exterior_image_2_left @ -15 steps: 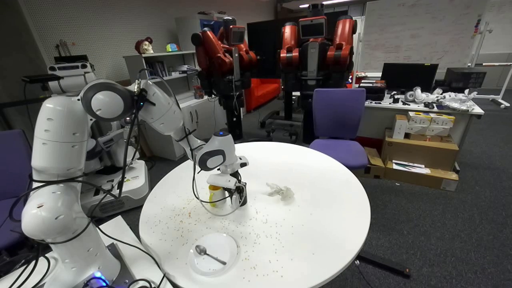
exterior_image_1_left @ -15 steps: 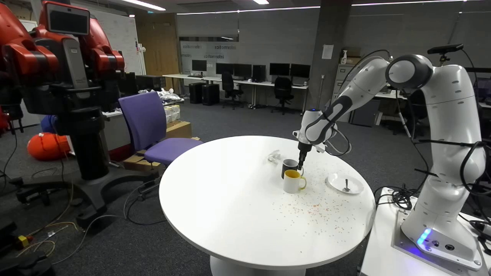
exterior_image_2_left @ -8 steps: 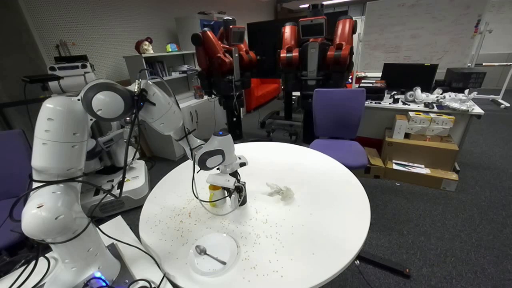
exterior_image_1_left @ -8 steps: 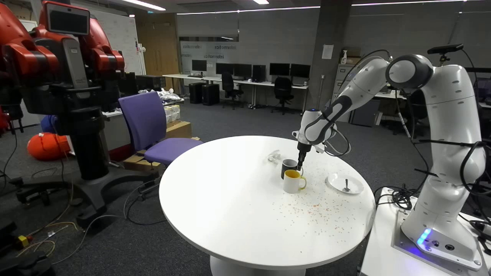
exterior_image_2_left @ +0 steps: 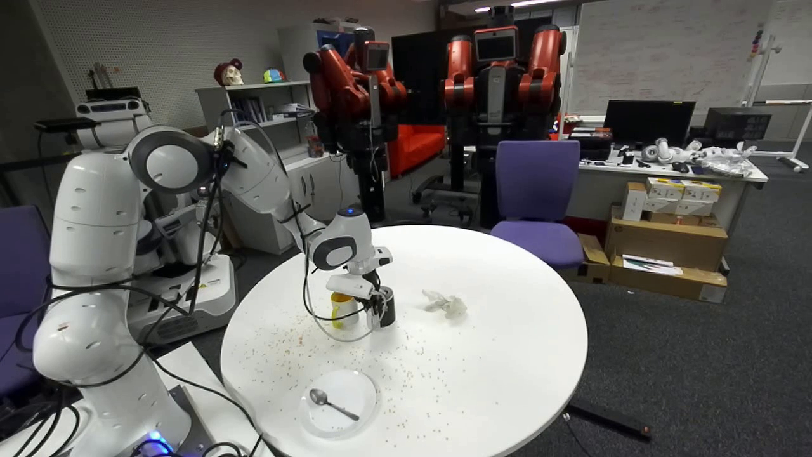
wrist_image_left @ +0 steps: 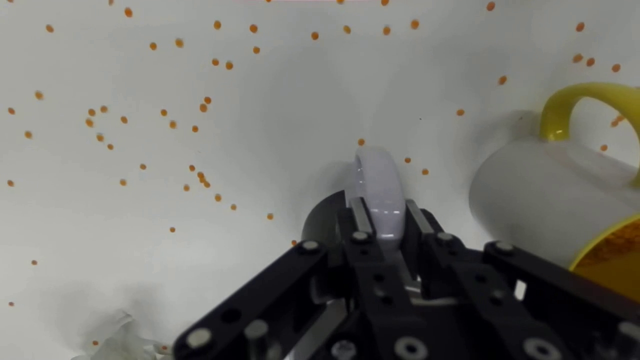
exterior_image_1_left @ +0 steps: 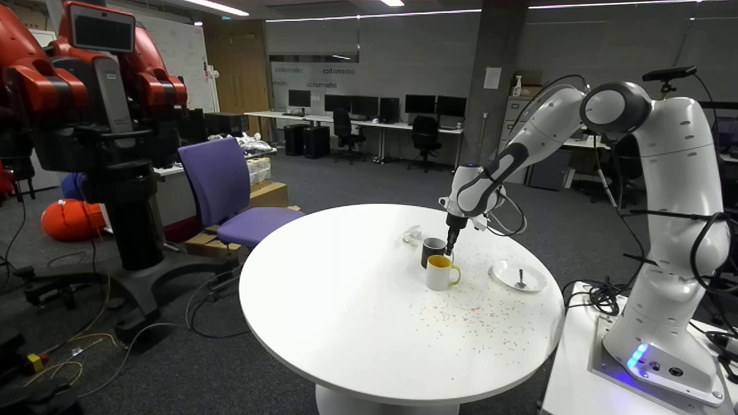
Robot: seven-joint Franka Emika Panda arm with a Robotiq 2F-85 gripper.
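My gripper (wrist_image_left: 384, 206) points down at the black mug (exterior_image_1_left: 430, 257), with its fingers on both sides of the mug's pale handle (wrist_image_left: 381, 180). The jaws are close against the handle. The mug's dark body (wrist_image_left: 320, 220) is partly hidden behind the fingers in the wrist view. The mug also shows beside the gripper in an exterior view (exterior_image_2_left: 388, 311). A white mug (exterior_image_1_left: 437, 278) with a yellow inside and yellow handle stands close by. In the wrist view this white mug (wrist_image_left: 535, 195) is to the right of the gripper, apart from it, with orange-brown contents.
A white plate (exterior_image_2_left: 356, 385) with a spoon (exterior_image_2_left: 336, 406) lies on the round white table (exterior_image_1_left: 323, 288). Crumpled clear plastic (exterior_image_2_left: 449, 306) lies past the black mug. Small orange grains are scattered over the table. A purple chair (exterior_image_2_left: 538, 203) stands at the table's edge.
The black mug has shifted slightly, and more of it shows beside the gripper in an exterior view. The gripper has moved slightly with it. The white mug, plate and plastic have not moved.
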